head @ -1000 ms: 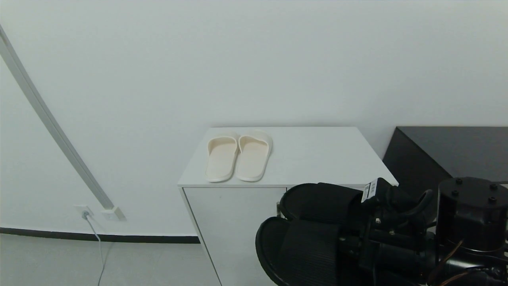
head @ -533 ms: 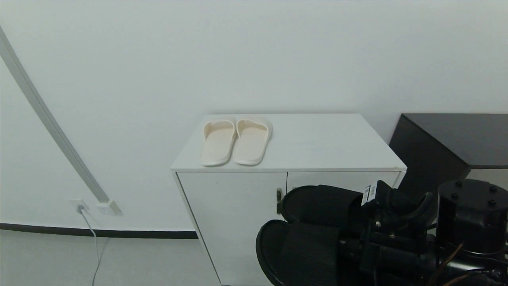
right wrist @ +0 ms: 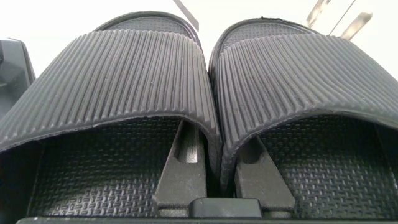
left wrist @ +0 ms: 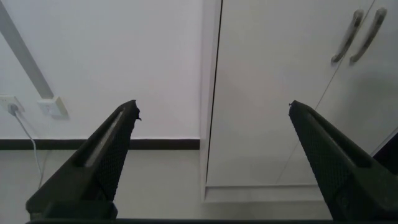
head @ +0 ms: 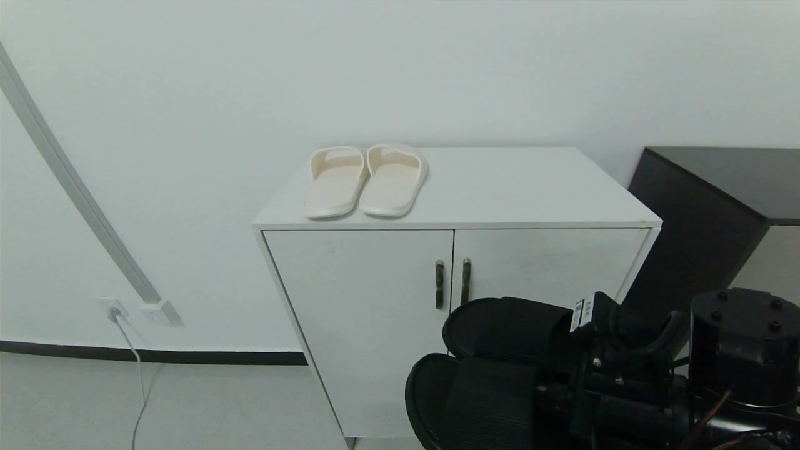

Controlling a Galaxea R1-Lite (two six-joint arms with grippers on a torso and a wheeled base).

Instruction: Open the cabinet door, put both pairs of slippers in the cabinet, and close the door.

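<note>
A white cabinet (head: 531,187) stands against the wall with both doors shut; its two metal handles (head: 451,283) meet at the middle. A cream pair of slippers (head: 365,181) lies side by side on the left of its top. In front of the right door, below the handles, my right gripper (right wrist: 217,162) is shut on a black pair of slippers (head: 494,356), its fingers (right wrist: 183,168) under the ribbed straps, pinching the two inner walls together. My left gripper (left wrist: 211,112) is open with nothing in it, facing the left door and the handles (left wrist: 357,36).
A black piece of furniture (head: 719,194) stands right beside the cabinet. On the left wall a grey cable duct (head: 62,175) runs down to a socket (head: 112,309) with a cable hanging to the grey floor (head: 156,406).
The head camera has moved: the cabinet sits higher in the picture and its doors and handles have come into view. The black slippers stay held in the right gripper.
</note>
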